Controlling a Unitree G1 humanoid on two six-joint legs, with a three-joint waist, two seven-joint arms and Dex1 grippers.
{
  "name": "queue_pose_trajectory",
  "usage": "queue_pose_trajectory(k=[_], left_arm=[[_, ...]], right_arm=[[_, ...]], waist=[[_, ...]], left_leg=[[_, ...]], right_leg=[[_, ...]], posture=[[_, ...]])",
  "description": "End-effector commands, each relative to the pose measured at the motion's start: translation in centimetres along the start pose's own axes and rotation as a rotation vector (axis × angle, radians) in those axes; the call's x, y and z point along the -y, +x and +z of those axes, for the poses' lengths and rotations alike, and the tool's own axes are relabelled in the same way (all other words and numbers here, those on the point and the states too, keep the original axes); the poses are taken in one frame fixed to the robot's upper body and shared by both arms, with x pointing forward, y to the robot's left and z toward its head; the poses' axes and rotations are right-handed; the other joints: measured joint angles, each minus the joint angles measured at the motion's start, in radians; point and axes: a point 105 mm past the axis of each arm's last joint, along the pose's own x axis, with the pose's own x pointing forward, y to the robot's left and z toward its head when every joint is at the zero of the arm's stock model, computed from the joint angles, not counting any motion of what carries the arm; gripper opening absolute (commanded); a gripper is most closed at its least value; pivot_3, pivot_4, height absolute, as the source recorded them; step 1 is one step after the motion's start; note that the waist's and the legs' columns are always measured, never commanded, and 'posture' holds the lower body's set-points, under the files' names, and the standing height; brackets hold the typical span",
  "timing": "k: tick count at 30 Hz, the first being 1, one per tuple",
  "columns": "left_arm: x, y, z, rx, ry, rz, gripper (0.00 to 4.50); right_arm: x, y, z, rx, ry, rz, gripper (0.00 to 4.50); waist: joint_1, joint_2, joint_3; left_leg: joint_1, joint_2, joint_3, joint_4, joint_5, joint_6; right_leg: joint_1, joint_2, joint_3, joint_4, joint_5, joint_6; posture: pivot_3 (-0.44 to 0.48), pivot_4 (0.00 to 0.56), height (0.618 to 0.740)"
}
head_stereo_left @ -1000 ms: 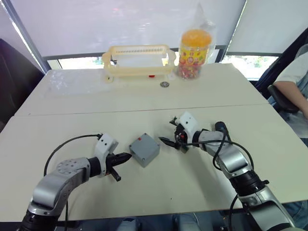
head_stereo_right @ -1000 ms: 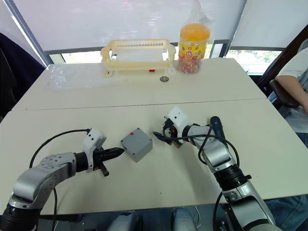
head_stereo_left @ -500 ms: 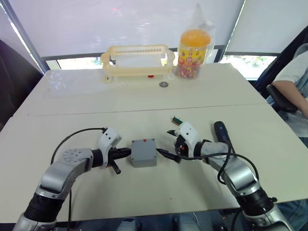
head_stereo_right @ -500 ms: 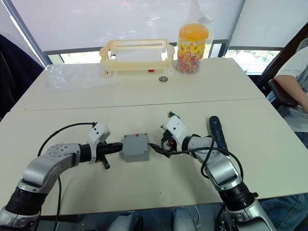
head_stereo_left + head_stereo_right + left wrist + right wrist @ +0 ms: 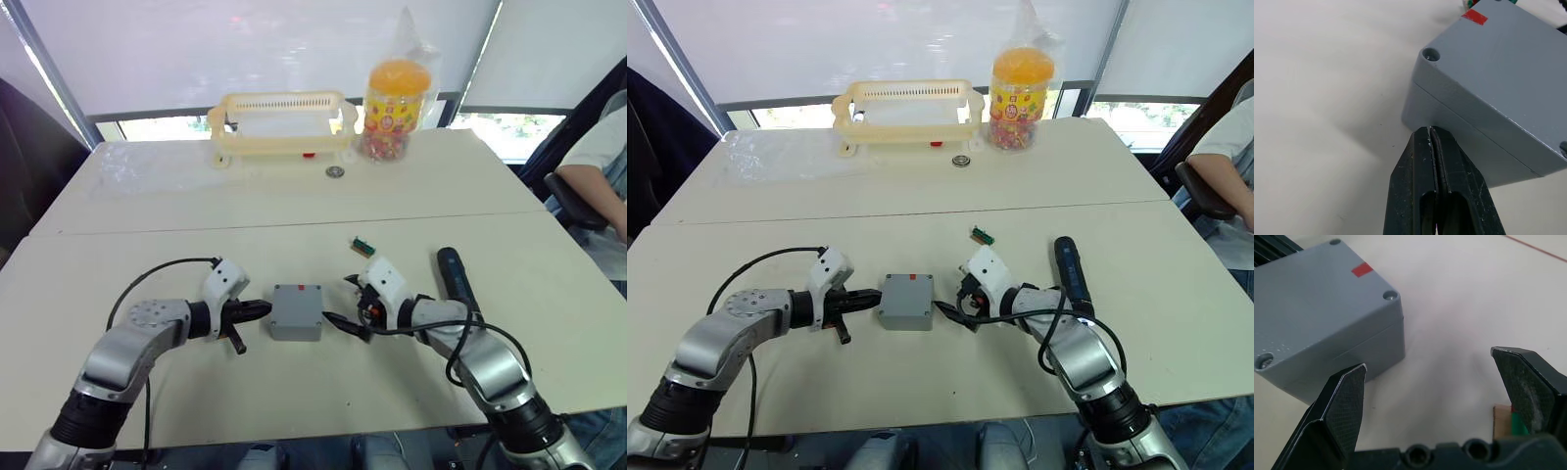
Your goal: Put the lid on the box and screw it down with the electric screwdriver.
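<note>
Grey box (image 5: 297,311), lid already on, red mark on top, sits on table (image 5: 294,245) between both claws. Left gripper (image 5: 257,310) fingers pressed together, tip at box side. Right gripper (image 5: 338,320) spread wide, empty, just beside box. Electric screwdriver (image 5: 454,278) lies beyond right gripper.

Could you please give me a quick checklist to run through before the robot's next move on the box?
1. Lid seated on the box: ok, a closed seam runs round it in both wrist views.
2. Screws driven in the corner holes: cannot tell.
3. Left claw shut, tips at the box's side wall: ok.
4. Right claw open beside the box, holding nothing: ok.
5. Electric screwdriver in hand: not ok, it lies on the table on the robot's right.
6. Small green part apart from the box: ok.
</note>
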Motion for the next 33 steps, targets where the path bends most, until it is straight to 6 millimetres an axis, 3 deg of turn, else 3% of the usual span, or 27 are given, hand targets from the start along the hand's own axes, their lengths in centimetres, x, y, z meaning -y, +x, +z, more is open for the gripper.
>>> queue_pose_trajectory(k=[1, 3, 6, 9, 12, 19, 33], left_arm=[[0.3, -1.5, 1.5, 0.028, 0.024, -0.029, 0.00], [-0.1, -3.2, 2.1, 0.017, 0.024, -0.038, 0.00], [-0.5, -4.4, 3.0, 0.005, 0.047, -0.040, 0.00], [-0.6, -5.3, 6.1, 0.036, 0.133, -0.065, 0.00], [0.2, -5.2, 7.6, 0.032, 0.191, -0.113, 0.00], [1.5, -5.2, 8.9, 0.024, 0.245, -0.159, 0.00], [1.0, -4.1, 9.3, 0.092, 0.201, -0.063, 0.00]], right_arm=[[1.7, -1.8, 3.3, 0.145, -0.025, -0.061, 4.46], [3.1, -3.3, 5.0, 0.236, -0.003, -0.084, 4.46], [4.9, -4.1, 5.3, 0.256, 0.025, -0.126, 4.46], [9.2, -3.3, 3.5, 0.184, 0.081, -0.260, 4.46], [10.8, -1.8, 2.5, 0.164, 0.134, -0.260, 4.46], [12.2, 0.5, 0.7, 0.111, 0.239, -0.211, 4.46], [12.2, 2.2, 0.6, 0.148, 0.197, -0.184, 4.46]], waist=[[0.000, 0.000, 0.000], [-0.001, 0.000, 0.000], [-0.002, 0.000, 0.000], [-0.001, 0.000, 0.000], [0.000, 0.000, 0.000], [-0.012, 0.000, 0.001], [-0.008, 0.000, 0.001]], left_leg=[[0.000, 0.000, 0.000, 0.000, 0.000, 0.000], [0.000, 0.000, 0.000, 0.000, 0.000, 0.000], [0.000, 0.001, 0.000, 0.000, 0.000, 0.000], [0.001, 0.000, 0.000, 0.000, 0.000, 0.000], [0.001, 0.000, 0.001, 0.001, 0.001, -0.001], [0.000, 0.000, 0.001, -0.001, 0.001, -0.001], [0.000, 0.000, 0.001, -0.001, 0.001, -0.002]], right_leg=[[0.000, 0.000, 0.000, 0.000, 0.000, 0.000], [0.000, 0.000, 0.000, 0.000, 0.000, 0.000], [0.000, 0.000, 0.000, 0.000, 0.000, 0.000], [0.001, 0.000, 0.000, -0.001, 0.000, 0.000], [0.003, 0.000, -0.002, -0.002, 0.000, 0.000], [-0.001, 0.001, 0.000, 0.000, 0.000, 0.000], [-0.001, 0.001, 0.000, 0.001, 0.000, 0.000]], posture=[[0.000, 0.150, 0.740], [0.000, 0.150, 0.740], [0.000, 0.150, 0.740], [0.000, 0.150, 0.740], [0.000, 0.150, 0.740], [0.000, 0.150, 0.740], [0.000, 0.150, 0.740]])
